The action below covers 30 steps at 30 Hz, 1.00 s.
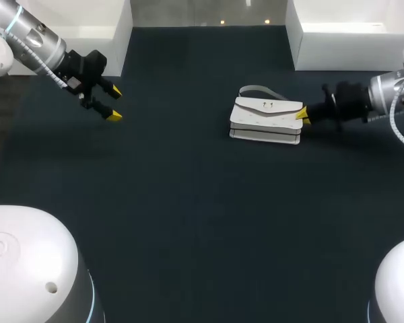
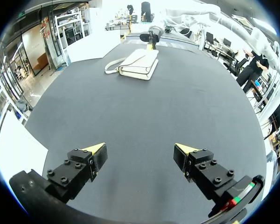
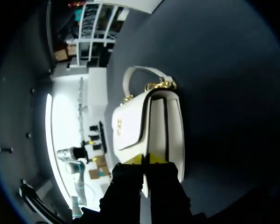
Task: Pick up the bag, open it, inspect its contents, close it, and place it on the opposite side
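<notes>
A dark, matte table [image 1: 188, 202] fills the overhead view. The left white box [image 1: 87, 30] sits at its far left corner and the right white box [image 1: 350, 40] at its far right corner. The left arm [image 1: 34, 40] comes in from the far left and the right arm [image 1: 390, 87] from the right edge. A white handbag [image 1: 266, 120] lies flat, flap side up, right of the middle and toward the far side of the table, well apart from the left arm. The left gripper [image 1: 114, 103] hangs above bare table on the far left. Its yellow-tipped jaws are spread wide with nothing between them. From that wrist, the left gripper [image 2: 141, 149] looks across open table [image 2: 154, 107] to the white handbag [image 2: 139, 64] in the distance. The right gripper [image 1: 301, 116] meets the bag's right end. From its own wrist, the right gripper [image 3: 145, 159] has its jaws nearly together, pinching a thin edge of the white handbag [image 3: 130, 126] where the flap meets the body. A pale strap [image 1: 259, 90] curves out from the bag's far side, joined by gold chain links [image 3: 161, 85]. A small gold clasp [image 1: 268, 105] sits on the flap.
</notes>
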### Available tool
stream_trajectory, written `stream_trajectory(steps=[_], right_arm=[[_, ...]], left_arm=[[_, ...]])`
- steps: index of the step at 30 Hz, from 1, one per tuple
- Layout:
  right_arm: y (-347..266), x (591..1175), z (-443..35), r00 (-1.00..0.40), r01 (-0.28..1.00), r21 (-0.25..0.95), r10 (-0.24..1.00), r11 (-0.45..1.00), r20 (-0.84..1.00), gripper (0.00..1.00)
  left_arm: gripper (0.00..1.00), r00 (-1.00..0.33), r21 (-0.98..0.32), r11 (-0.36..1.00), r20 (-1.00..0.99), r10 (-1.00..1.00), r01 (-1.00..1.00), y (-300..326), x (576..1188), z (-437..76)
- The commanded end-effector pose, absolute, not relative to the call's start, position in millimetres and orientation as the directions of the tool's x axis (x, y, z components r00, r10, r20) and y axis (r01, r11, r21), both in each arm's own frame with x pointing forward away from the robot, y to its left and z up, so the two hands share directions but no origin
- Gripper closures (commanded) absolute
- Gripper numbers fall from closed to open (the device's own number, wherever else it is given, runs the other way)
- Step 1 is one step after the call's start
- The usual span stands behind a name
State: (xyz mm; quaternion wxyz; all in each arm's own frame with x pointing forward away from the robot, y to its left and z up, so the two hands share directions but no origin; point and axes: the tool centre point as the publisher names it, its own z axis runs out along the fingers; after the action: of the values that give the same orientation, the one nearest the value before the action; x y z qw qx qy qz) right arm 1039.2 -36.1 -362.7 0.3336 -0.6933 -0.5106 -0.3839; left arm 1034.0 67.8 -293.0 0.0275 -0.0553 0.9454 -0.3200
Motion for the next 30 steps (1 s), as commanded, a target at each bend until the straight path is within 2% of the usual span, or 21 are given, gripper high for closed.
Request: stream_trajectory(steps=[1, 30], right_arm=[[-22, 1042, -365, 0.182, 0.966, -0.07, 0.456, -0.25, 0.871, 1.0], [72, 1034, -361, 0.13, 0.987, -0.069, 0.456, -0.149, 0.881, 1.0]], left_arm=[[0.0, -0.992, -0.61, 0.788, -0.019, -0.123, -0.086, 68, 1034, -294], [0.0, -0.992, -0.61, 0.788, -0.019, -0.123, -0.086, 68, 1034, -294]])
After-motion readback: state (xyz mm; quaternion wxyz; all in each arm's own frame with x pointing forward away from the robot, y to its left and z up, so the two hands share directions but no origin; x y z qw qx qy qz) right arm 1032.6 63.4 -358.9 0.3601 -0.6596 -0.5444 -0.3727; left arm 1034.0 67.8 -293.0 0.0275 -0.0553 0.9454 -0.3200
